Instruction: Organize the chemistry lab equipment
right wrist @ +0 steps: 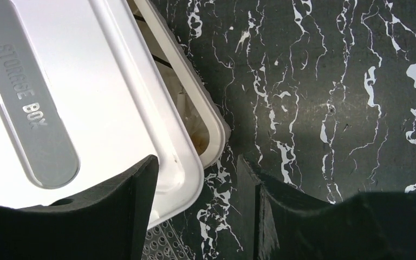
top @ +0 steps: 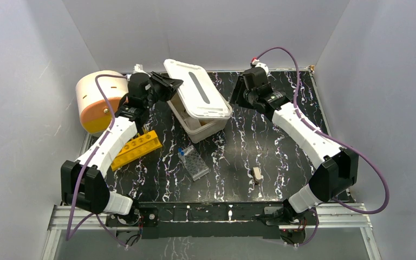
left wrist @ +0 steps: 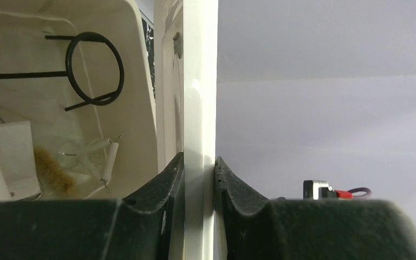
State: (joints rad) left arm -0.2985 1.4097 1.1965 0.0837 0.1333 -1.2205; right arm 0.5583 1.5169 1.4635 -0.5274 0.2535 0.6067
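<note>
My left gripper is shut on the left edge of the white grey-slotted lid, which lies askew over the beige tub. Inside the tub I see the black wire stand, the white triangle and a brown brush. My right gripper is open and empty just right of the tub, above the lid's corner. The yellow tube rack, clear well tray and a wooden clamp lie on the table.
An orange and cream cylinder stands off the table's left edge beside my left arm. The tub rim shows under the lid. Grey walls close in the black marbled table on three sides.
</note>
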